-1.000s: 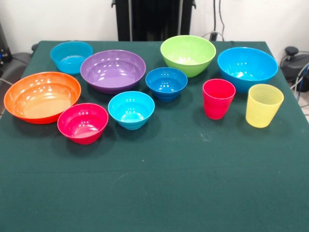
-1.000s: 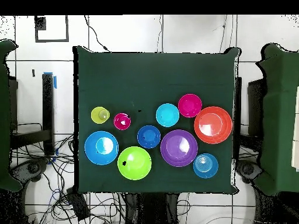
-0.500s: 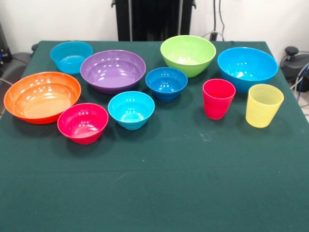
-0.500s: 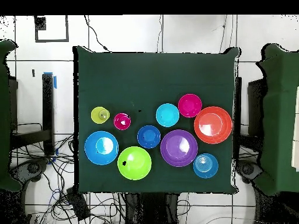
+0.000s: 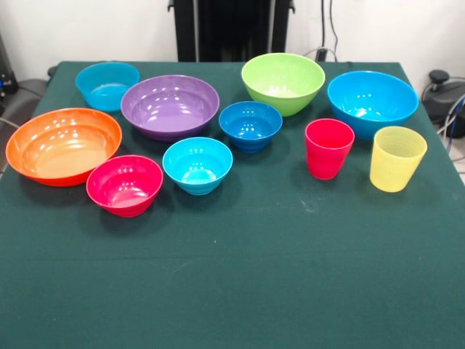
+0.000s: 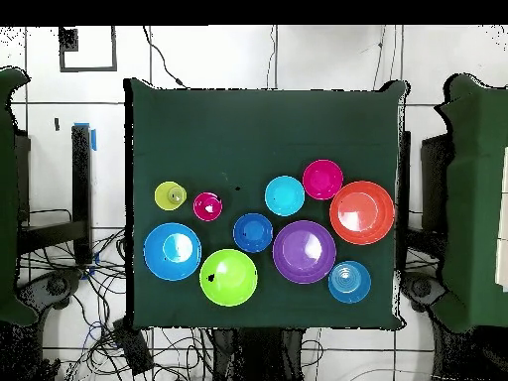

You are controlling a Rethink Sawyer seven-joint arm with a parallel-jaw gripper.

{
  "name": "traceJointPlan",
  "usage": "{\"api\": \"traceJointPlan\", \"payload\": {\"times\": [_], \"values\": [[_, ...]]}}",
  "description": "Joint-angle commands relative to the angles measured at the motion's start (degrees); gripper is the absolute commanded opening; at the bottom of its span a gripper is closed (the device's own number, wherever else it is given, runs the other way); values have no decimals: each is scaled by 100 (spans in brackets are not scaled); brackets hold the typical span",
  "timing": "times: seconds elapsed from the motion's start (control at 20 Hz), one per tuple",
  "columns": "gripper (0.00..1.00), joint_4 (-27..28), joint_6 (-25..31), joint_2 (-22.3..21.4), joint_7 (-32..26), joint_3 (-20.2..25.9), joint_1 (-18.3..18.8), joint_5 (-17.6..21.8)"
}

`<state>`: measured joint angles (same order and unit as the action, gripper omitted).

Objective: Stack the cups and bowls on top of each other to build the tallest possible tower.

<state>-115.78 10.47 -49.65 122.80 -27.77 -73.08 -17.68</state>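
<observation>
Nothing is stacked: every piece sits upright on its own on the green table [image 5: 240, 276]. The claw is out of sight in both views, so its state cannot be told. In the front view, the far row runs from the left: cyan bowl [image 5: 107, 85], purple bowl [image 5: 170, 106], lime bowl [image 5: 283, 82], big blue bowl [image 5: 372, 102]. Nearer sit the orange bowl [image 5: 62, 145], pink bowl [image 5: 124, 185], light blue bowl [image 5: 197, 165] and dark blue bowl [image 5: 251, 125]. On the right, the red cup [image 5: 328, 148] stands just beside the yellow cup [image 5: 397, 158].
</observation>
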Motion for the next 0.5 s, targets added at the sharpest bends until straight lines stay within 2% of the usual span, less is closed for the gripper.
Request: {"api": "traceJointPlan", "payload": {"times": [0.05, 0.5], "values": [[100, -435, -288, 409, 920, 516, 89, 220], [100, -481, -533, 584, 956, 575, 92, 192]]}}
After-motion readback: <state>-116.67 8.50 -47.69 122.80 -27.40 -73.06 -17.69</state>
